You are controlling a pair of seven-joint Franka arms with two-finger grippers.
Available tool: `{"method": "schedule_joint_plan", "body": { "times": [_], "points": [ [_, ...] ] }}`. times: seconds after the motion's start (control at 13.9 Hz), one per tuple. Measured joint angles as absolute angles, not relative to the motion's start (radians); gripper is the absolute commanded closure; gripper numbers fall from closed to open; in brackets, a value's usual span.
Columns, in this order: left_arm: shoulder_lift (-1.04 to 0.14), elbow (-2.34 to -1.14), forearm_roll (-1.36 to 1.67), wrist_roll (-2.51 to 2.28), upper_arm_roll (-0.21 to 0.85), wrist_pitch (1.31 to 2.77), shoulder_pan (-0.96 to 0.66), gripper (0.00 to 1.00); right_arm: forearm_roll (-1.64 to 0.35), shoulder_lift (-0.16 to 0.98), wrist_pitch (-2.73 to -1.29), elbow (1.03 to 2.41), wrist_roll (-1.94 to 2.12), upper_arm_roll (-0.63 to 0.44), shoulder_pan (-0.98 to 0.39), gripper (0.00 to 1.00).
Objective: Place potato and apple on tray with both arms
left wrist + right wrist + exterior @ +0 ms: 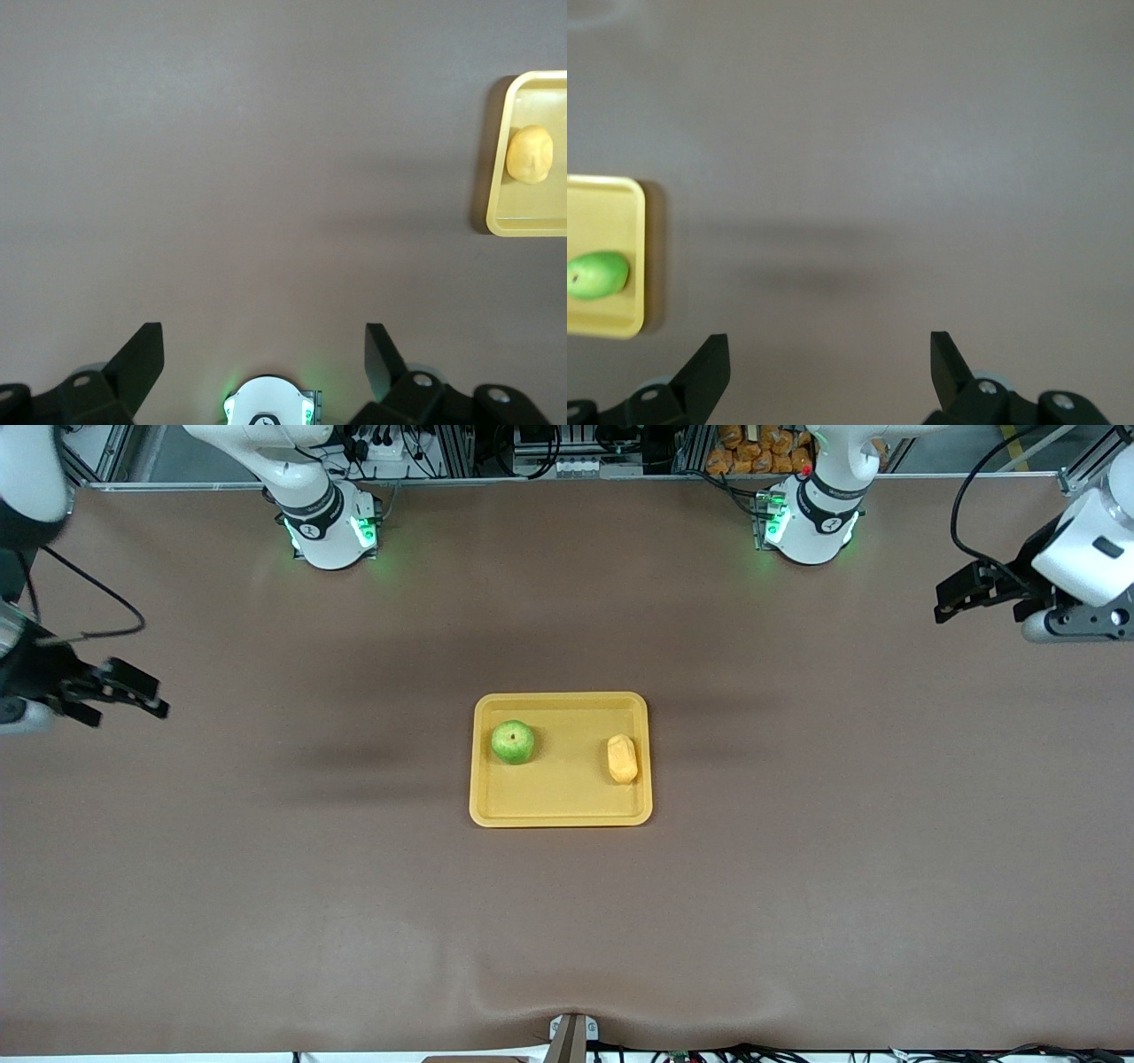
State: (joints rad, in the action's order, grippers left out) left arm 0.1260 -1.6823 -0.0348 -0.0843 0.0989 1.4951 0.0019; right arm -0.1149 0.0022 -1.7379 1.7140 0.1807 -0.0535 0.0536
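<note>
The yellow-orange tray [560, 810] lies at the middle of the table. On it sits the green apple [513, 741] toward the right arm's end, and the oblong potato [622, 758] toward the left arm's end. The left wrist view shows the potato [530, 154] on the tray [496, 212]; the right wrist view shows the apple [597, 274] on the tray [636, 230]. My left gripper [950, 599] hangs open and empty over the bare cloth at the left arm's end. My right gripper [146, 695] hangs open and empty over the cloth at the right arm's end.
Brown cloth [567, 921] covers the whole table. The two arm bases [330, 527] [811, 522] stand along the table's edge farthest from the front camera. The left arm's base [268, 403] shows between the left gripper's fingers.
</note>
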Motion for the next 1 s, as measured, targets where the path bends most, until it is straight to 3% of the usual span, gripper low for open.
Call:
{"method": "schedule_joint_plan", "body": {
  "times": [0.29, 1.0],
  "points": [
    [0.149, -1.682, -0.035, -0.084, 0.101, 1.498, 0.003, 0.0, -0.113, -0.013, -1.537, 1.622, 0.163, -0.092, 0.05, 0.0],
    [0.11, -1.626, -0.035, -0.094, 0.1, 1.505, 0.011, 0.0, -0.051, -0.086, -1.475, 1.615, 0.144, -0.103, 0.049, 0.0]
  ]
}}
